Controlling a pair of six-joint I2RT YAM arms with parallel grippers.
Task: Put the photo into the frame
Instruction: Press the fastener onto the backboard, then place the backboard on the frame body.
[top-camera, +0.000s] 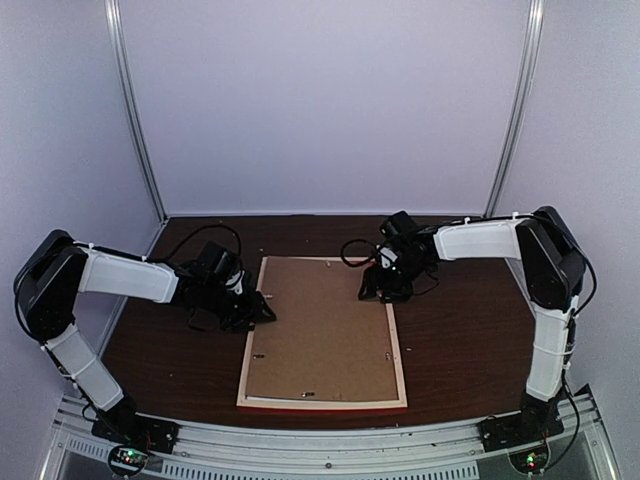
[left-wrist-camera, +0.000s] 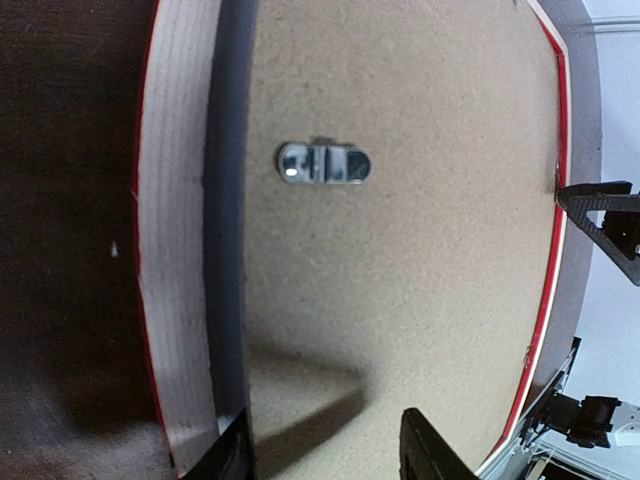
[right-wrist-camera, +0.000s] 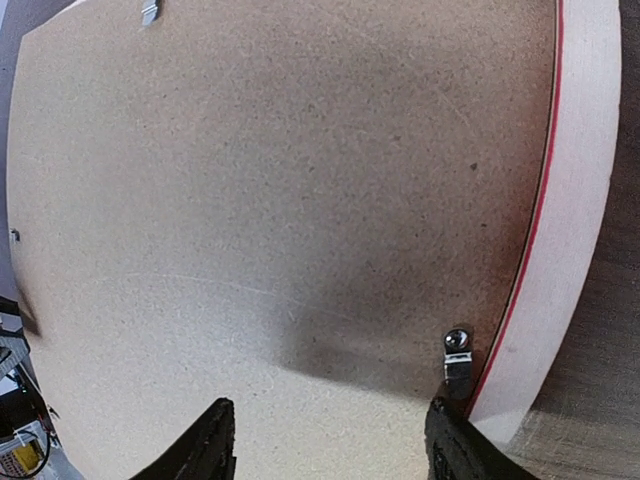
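Now frame (top-camera: 322, 403) face-down between left tool (top-camera: 258, 312), right tool (top-camera: 376, 290); both parted, perhaps touching.

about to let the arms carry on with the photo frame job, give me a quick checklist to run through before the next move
1. Frame lies back-up, flat on the table: ok.
2. Backing board sits inside the frame: ok.
3. Photo located: cannot tell, it shows in no view and may lie under the board.
4. Left gripper open, holding nothing, at the frame's left rail: ok.
5. Right gripper open, holding nothing, near the right rail: ok.
6. Metal tab by the right rail turned clear of the board: cannot tell.
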